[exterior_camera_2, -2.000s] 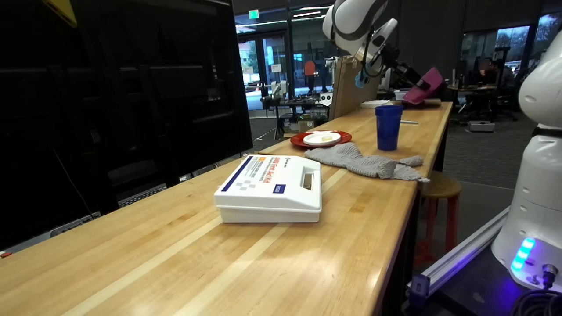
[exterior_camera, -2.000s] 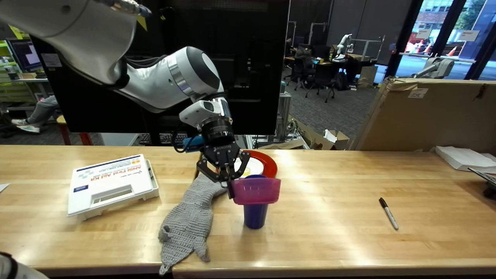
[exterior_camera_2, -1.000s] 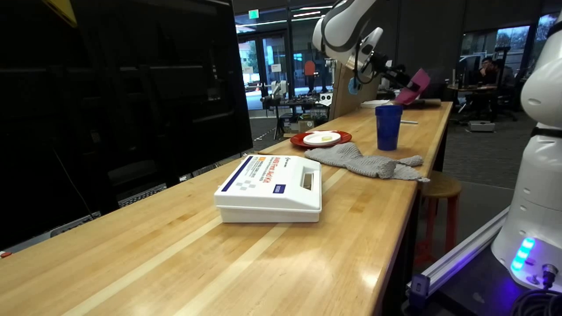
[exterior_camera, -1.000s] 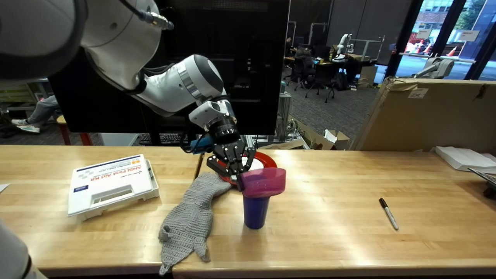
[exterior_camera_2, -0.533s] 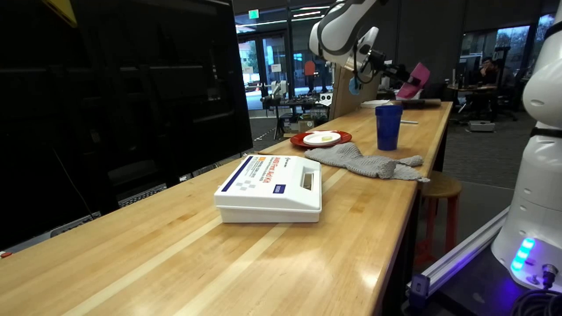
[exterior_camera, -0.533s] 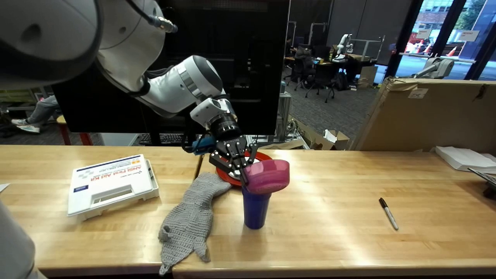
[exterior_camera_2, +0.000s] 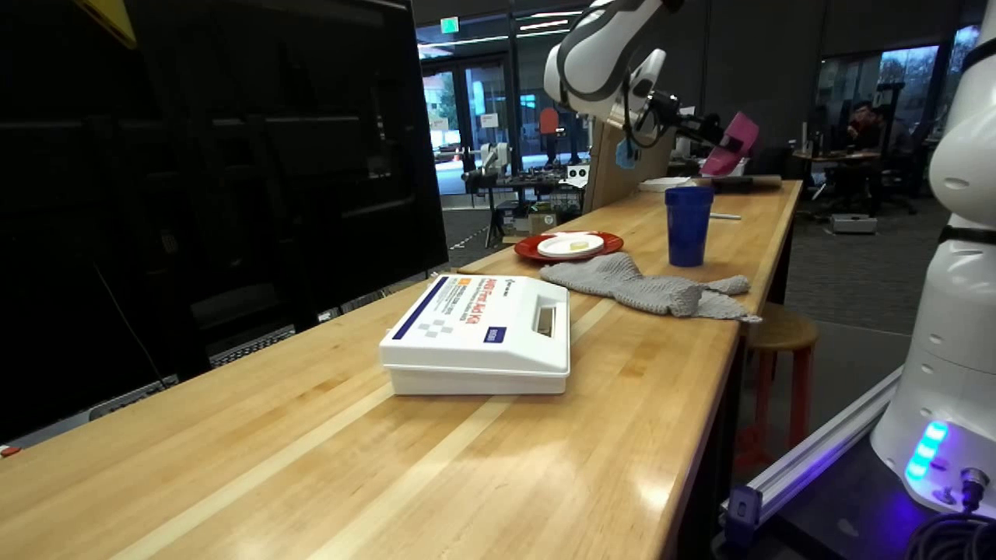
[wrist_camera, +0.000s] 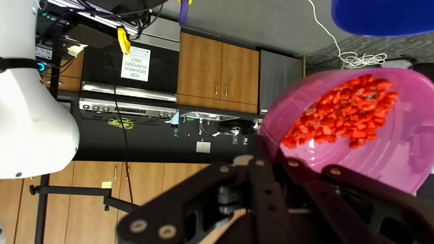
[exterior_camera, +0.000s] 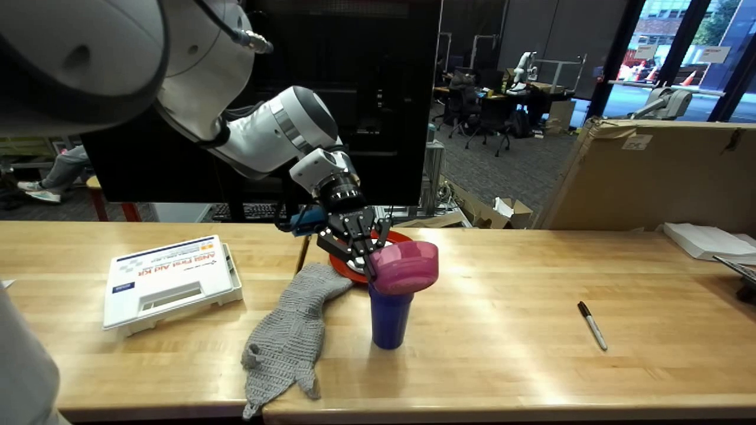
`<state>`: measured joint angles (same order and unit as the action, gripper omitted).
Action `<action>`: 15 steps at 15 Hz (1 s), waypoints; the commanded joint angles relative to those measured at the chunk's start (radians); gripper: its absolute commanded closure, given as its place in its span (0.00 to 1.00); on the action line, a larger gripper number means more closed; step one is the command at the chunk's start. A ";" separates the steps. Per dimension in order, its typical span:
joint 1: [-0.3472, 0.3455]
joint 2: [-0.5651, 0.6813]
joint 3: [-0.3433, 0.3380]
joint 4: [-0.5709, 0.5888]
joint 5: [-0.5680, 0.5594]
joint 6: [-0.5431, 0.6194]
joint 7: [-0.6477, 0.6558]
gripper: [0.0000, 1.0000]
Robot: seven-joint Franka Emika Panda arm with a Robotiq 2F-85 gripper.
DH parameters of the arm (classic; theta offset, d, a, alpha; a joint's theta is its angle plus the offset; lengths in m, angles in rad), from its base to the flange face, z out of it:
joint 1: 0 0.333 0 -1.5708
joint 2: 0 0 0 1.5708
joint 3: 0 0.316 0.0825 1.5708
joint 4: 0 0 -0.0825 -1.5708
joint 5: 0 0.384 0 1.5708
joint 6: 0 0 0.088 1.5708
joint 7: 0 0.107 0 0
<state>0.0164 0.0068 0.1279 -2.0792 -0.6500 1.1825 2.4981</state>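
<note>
Pink plastic forms the tilted bowl (exterior_camera: 407,268), grasped at its rim by the jaws, with red bits (wrist_camera: 349,112) held inside. It is suspended above the surface (exterior_camera: 502,366), higher than the blue cup (exterior_camera: 388,324); whether directly overhead cannot be told. The tilt is best changed slowly, so that no bits are spilled. More room seems offered along the robot-side edge, toward the marker (exterior_camera: 592,326); that edge is reached by the grey cloth (exterior_camera: 289,330).
</note>
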 commanded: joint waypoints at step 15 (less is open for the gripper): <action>0.061 0.064 -0.014 0.026 -0.078 -0.077 -0.079 0.99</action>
<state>0.0564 0.0675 0.1277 -2.0748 -0.6992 1.1455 2.4395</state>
